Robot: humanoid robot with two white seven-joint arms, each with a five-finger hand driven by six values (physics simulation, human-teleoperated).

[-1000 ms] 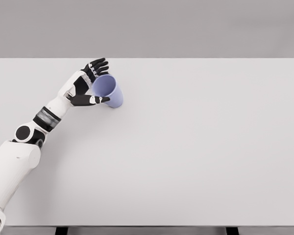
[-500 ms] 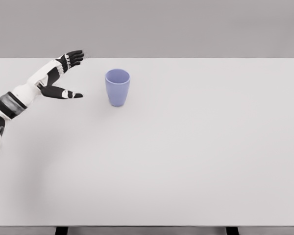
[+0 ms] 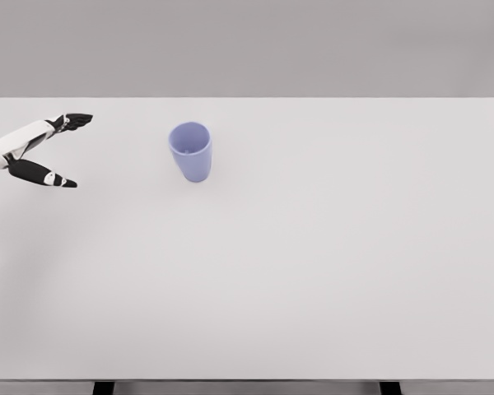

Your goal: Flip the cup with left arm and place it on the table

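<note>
Your left hand [image 3: 34, 152] reached in at the table's [image 3: 313, 271] left edge, thumb and fingers spread wide, holding nothing. About level with it and well to its right, the cup [image 3: 191, 151] stood mouth up on the table, tilted slightly.

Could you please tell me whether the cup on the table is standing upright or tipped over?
Leaning, mouth up: the cup shows its open rim tilted toward the left hand, which is open and clear of it.

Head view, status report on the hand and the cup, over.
Left hand open, clear of cup. Lavender plastic cup mouth-up on white table, leaning. Nothing in the way.
</note>
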